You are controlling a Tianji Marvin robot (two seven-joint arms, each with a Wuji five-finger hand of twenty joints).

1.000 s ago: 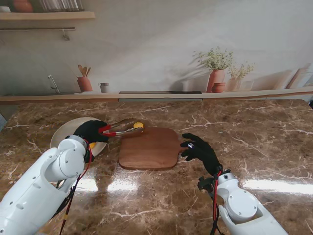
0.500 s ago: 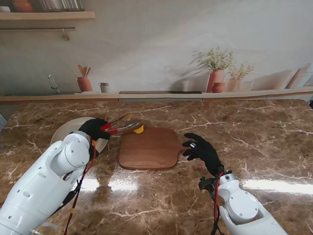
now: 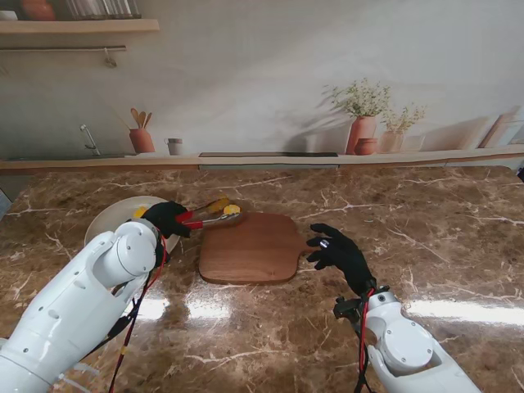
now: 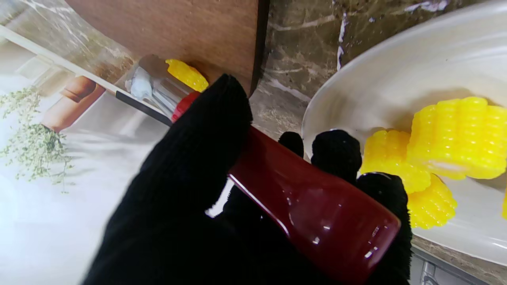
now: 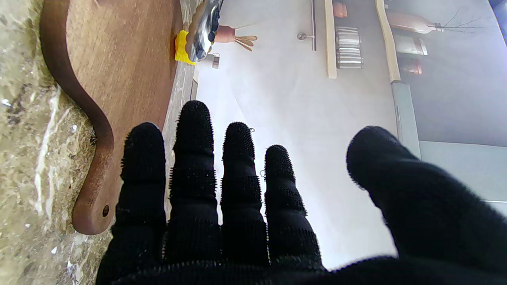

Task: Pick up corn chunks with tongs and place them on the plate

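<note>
My left hand (image 3: 166, 218) is shut on the red-handled tongs (image 3: 205, 216), seen close in the left wrist view as tongs (image 4: 309, 206). The tong tips are open by a yellow corn chunk (image 3: 232, 210) at the far left corner of the wooden cutting board (image 3: 254, 250); the same corn chunk (image 4: 187, 74) and corn chunk (image 5: 182, 47) show in both wrist views. The white plate (image 3: 110, 219) lies left of the board, partly hidden by my left arm, with several corn chunks (image 4: 443, 146) on it. My right hand (image 3: 336, 252) hovers open by the board's right side, fingers (image 5: 194, 158) spread.
A brown marble counter (image 3: 426, 237) surrounds the board. At the back wall a ledge carries a utensil pot (image 3: 142, 139), a small cup (image 3: 174, 146) and potted plants (image 3: 362, 123). A shelf (image 3: 78, 24) hangs at the upper left.
My left hand has shifted slightly right and down with the tongs; the corn chunk stays near the board's far left corner. The right hand has barely moved.
</note>
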